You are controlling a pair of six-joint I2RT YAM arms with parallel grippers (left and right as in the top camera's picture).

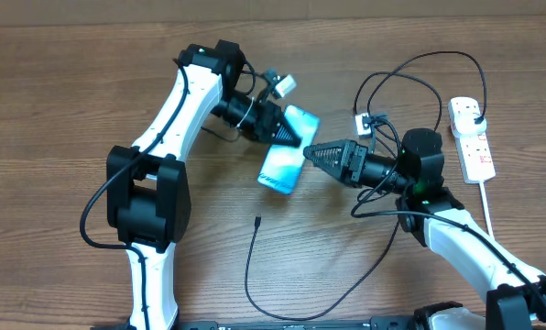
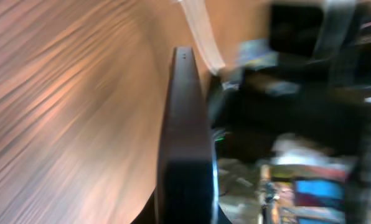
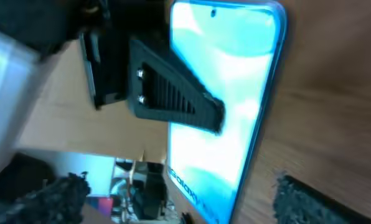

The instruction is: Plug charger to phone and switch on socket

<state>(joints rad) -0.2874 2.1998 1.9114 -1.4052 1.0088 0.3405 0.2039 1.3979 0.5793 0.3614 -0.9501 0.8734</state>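
Phone near the middle of the tabletop, slightly toward the far edge, lying aslant with its light blue screen facing up; seen edge-on as a dark slab in the left wrist view, much blurred; in the right wrist view glowing blue, with dark lettering near its lower end; whether resting on the wood or lifted off it, cannot tell.

Clamped across its far half by the left gripper, jaws closed on the phone; one black ribbed finger laid flat across the screen.

Just beside the phone's right-hand long edge, the right gripper, pointing at it from the right; own dark fingers spread wide at the bottom corners of its wrist view, gripping nothing.

Charger loose on the wood; small connector tip lying toward the near edge, apart from the phone and from both grippers; thin black cable curving down to the near edge, then right and up under the right arm, looping wide near the far edge and reaching the far end of the socket; plug itself too small to make out.

Socket close to the right edge, lengthwise from far to near, white with small red marks; thick white cord trailing toward the near right corner.
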